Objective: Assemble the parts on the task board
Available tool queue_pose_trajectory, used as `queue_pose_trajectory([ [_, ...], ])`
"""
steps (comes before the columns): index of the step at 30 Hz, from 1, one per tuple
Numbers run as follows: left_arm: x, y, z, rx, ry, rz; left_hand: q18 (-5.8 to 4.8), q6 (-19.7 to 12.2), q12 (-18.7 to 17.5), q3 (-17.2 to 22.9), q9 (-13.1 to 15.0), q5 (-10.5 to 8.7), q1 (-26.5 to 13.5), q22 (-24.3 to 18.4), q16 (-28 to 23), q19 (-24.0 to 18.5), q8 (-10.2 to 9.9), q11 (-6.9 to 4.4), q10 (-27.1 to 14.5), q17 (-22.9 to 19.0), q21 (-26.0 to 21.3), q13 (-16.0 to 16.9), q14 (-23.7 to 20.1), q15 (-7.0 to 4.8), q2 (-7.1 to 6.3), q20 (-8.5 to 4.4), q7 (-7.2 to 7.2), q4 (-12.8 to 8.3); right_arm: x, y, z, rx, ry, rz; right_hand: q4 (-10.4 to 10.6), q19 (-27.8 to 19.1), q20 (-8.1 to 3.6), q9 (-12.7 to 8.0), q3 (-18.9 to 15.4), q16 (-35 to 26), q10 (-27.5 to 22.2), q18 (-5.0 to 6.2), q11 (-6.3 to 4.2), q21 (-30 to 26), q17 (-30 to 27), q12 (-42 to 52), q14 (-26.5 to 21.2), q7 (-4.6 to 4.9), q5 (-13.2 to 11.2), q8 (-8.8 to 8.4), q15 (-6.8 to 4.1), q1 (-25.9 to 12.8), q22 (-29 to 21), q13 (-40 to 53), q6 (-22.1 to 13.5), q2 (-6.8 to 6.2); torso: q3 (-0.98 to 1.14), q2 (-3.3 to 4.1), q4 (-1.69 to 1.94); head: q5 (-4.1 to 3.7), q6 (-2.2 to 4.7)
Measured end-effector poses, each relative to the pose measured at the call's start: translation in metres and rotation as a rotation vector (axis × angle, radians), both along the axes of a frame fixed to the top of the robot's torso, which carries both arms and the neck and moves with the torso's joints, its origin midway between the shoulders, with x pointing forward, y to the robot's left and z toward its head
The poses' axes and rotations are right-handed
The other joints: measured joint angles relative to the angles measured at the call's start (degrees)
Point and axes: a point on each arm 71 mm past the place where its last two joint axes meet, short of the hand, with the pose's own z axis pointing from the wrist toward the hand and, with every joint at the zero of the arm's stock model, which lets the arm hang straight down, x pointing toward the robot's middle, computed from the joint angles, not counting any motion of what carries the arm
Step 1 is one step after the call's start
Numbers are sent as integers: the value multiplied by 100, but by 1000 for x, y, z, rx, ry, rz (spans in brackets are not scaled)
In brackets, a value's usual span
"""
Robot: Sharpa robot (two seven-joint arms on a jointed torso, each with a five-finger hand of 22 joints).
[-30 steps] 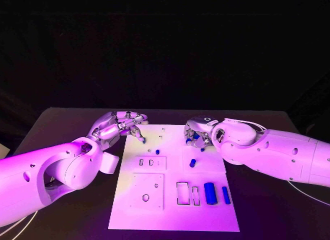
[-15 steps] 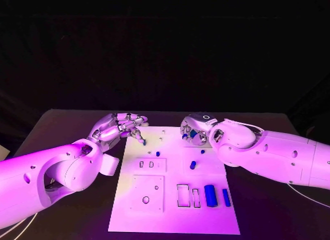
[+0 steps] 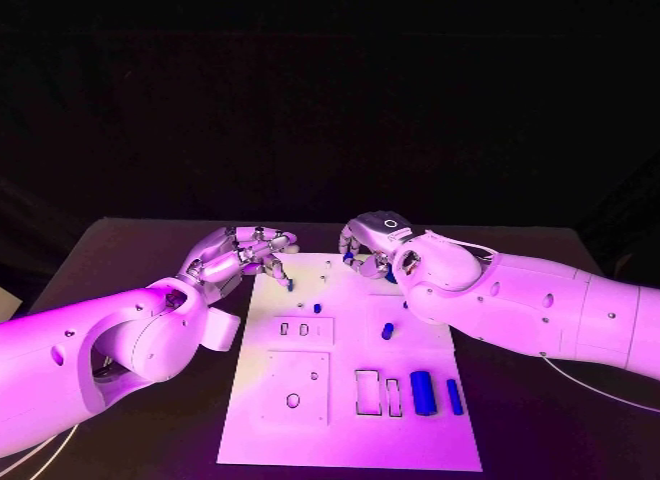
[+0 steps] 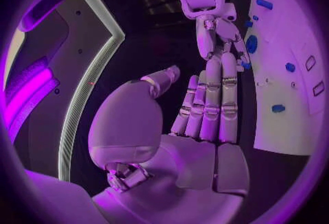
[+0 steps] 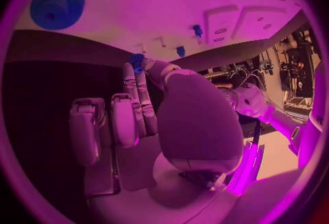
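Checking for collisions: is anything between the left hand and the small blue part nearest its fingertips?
Nothing visible. The left hand is open at the task board's far left edge, and the small blue part lies right at its fingertips.

The black table [image 3: 128, 250] spreads under and around the left hand [image 3: 244, 252] and the right hand [image 3: 371, 250]. A thin white cable [image 3: 604, 385] lies on it well in front of the right hand, and another white cable [image 3: 27, 450] lies well in front of the left hand.

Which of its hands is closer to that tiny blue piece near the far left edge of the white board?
Left. The left hand hovers right beside the tiny blue piece; the right hand is farther along the white board.
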Motion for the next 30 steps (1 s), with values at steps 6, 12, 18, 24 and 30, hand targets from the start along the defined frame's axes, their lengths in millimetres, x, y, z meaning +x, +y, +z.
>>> queue_pose_trajectory([
  [6,0,-2,0,-3,-1,-3,0,0,0,0,0,0,0,0,0,0,0,0,0,0,0,0,0,0,0,0,0,0,6,8,1,9,-18,-14,0,0,0,0,0,-2,0,0,0,0,-7,-10,0,0,0,-1,0,0,-1,0,0,0,0,14,22,-3,-13],
  [12,1,-3,1,-4,-1,-4,0,0,0,0,0,0,0,0,0,0,0,0,0,-1,0,-1,0,0,0,0,0,0,7,16,-1,15,-23,-14,0,0,0,0,0,-2,0,0,0,0,-7,-21,0,0,0,-1,0,-1,-1,0,0,0,-8,35,58,-17,-16],
  [18,1,-4,1,-5,-2,-6,0,0,0,0,-1,0,0,10,0,-21,0,0,0,6,-2,-1,0,0,0,21,0,0,10,19,-4,12,-23,-19,0,0,0,7,0,-2,0,1,0,0,-13,-30,0,0,-1,-1,1,-1,-1,0,0,-1,-19,46,79,-17,-10],
  [24,3,-5,6,-6,-13,-7,0,0,0,-1,-1,0,0,10,0,-20,0,0,0,6,-2,-1,0,0,0,21,0,0,11,22,-7,9,-20,-21,-1,0,0,7,1,-2,0,1,0,0,-24,-44,0,0,-3,-2,1,-1,-2,1,-1,-1,-25,60,83,7,-24],
  [30,3,-5,8,-7,-16,-9,0,0,0,-1,-1,0,0,9,0,-20,0,0,0,6,-2,-1,0,0,0,21,0,0,11,24,-11,4,-13,-20,-9,0,0,14,9,-2,0,1,0,0,-32,-42,0,0,-7,-2,1,-2,-2,2,-1,-1,-26,69,92,12,-42],
])
